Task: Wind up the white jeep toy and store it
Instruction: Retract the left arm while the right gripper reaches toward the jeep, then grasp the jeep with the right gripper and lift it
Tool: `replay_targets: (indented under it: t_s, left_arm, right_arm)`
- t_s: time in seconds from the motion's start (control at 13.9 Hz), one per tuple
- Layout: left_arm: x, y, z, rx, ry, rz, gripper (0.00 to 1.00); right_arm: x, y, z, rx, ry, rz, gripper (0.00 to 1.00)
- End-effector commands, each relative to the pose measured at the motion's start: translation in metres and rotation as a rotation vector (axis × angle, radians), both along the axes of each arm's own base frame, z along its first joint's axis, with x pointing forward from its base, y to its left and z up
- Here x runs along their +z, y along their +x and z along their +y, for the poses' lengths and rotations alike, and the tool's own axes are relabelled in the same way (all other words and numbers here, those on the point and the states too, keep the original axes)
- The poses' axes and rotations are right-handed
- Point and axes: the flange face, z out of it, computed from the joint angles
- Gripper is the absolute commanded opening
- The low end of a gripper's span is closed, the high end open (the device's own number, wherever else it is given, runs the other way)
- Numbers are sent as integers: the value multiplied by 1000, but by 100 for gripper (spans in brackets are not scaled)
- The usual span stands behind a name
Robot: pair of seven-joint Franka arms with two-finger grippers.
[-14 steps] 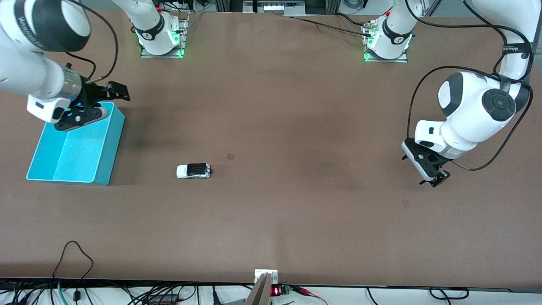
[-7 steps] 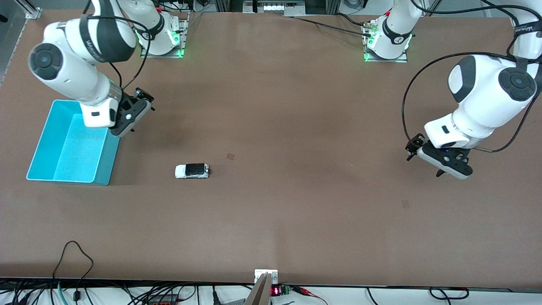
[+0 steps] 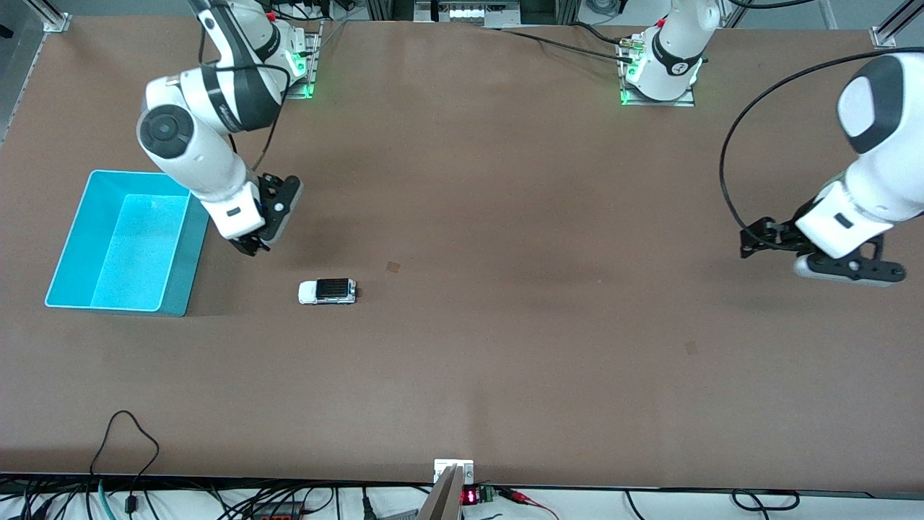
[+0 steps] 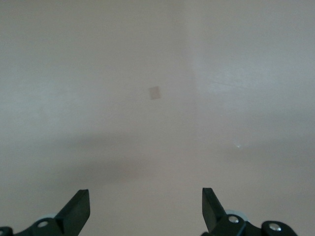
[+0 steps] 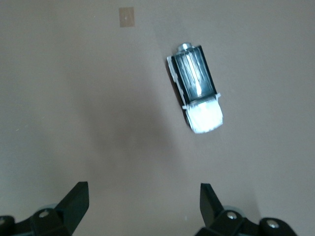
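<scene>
The white jeep toy (image 3: 328,291) with a black roof stands on the brown table, between the turquoise bin (image 3: 186,260) and the table's middle. It also shows in the right wrist view (image 5: 197,93). My right gripper (image 3: 253,244) is open and empty, up over the table between the bin and the jeep; in the right wrist view (image 5: 142,201) its fingers stand wide apart, clear of the jeep. My left gripper (image 3: 846,274) is open and empty over bare table at the left arm's end, with only table between its fingers in the left wrist view (image 4: 145,204).
The turquoise bin is empty and stands at the right arm's end of the table. A small square mark (image 3: 393,266) lies on the table beside the jeep, and another (image 3: 691,348) lies toward the left arm's end. Cables run along the table's near edge.
My right gripper has swung from over the bin out toward the jeep. My left arm has drawn back toward its own end of the table.
</scene>
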Motion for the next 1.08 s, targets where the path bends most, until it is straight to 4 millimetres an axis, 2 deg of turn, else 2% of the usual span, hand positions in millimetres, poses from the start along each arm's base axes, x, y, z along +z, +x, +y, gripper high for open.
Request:
replay_targets:
  t_s: [0.0,0.22,0.29,0.36,0.43,0.65,0.79,1.01]
  left_arm:
    - [30,-15,6,68,-8,1,100]
    - [45,-34,-1,96,-55,66,100]
    - [47,-35,-3,91,-55,80,100]
    - [63,-32,-1,93,-56,71,100]
    - [68,-31,0,92,-56,74,100]
    - [69,-34,0,95,-53,82,100]
    - [69,-35,-5,74,-48,82,100]
    - [76,-47,-17,65,-46,69,100]
  right_arm:
    - [-26,9,20,60,15,-18,100]
    - [-37,25,42,99,20,-25,100]
    - [-43,31,43,100,24,-21,100]
    - [-49,39,46,99,33,-20,100]
    - [-53,43,52,105,40,-18,100]
    - [-74,60,68,168,27,-45,100]
    - [-88,63,75,194,36,-68,100]
    - [-105,72,74,235,19,-93,100]
